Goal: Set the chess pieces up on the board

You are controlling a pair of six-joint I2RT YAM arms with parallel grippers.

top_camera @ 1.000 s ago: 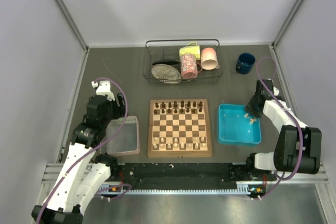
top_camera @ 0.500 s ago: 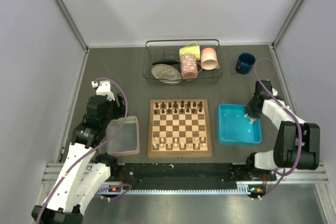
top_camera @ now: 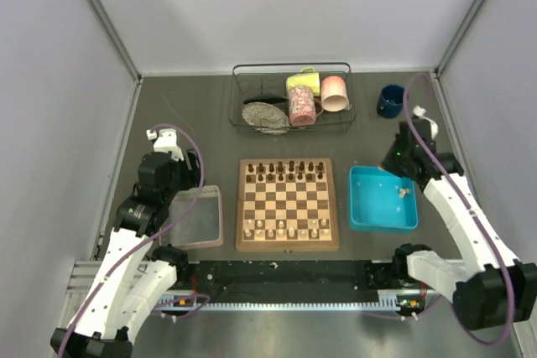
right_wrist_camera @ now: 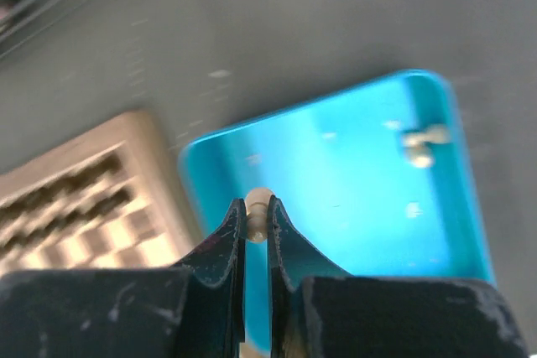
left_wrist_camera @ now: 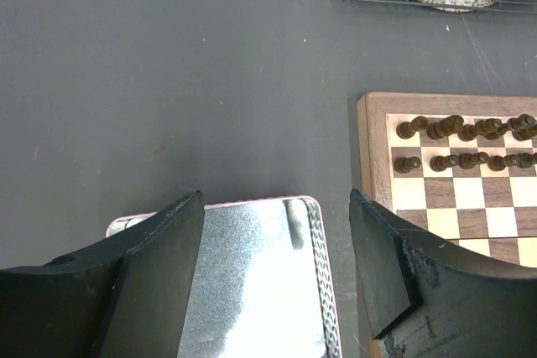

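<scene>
The wooden chessboard (top_camera: 288,204) lies in the middle, with dark pieces (top_camera: 290,169) in its two far rows and several cream pieces (top_camera: 285,228) along the near rows. My right gripper (right_wrist_camera: 257,217) is shut on a cream chess piece (right_wrist_camera: 258,204) and holds it above the blue tray (right_wrist_camera: 352,207). In the top view the right gripper (top_camera: 399,159) hangs over the tray's far edge. More cream pieces (top_camera: 404,191) lie in the tray. My left gripper (left_wrist_camera: 277,274) is open and empty over the clear pinkish tray (left_wrist_camera: 252,291).
A wire rack (top_camera: 291,98) with mugs and a plate stands behind the board. A dark blue mug (top_camera: 391,101) stands at the back right. The blue tray (top_camera: 382,199) is right of the board, the pinkish tray (top_camera: 195,216) left of it.
My right gripper has risen out of the blue tray with a cream piece in it and moved toward the tray's far left part. The left arm has not moved.
</scene>
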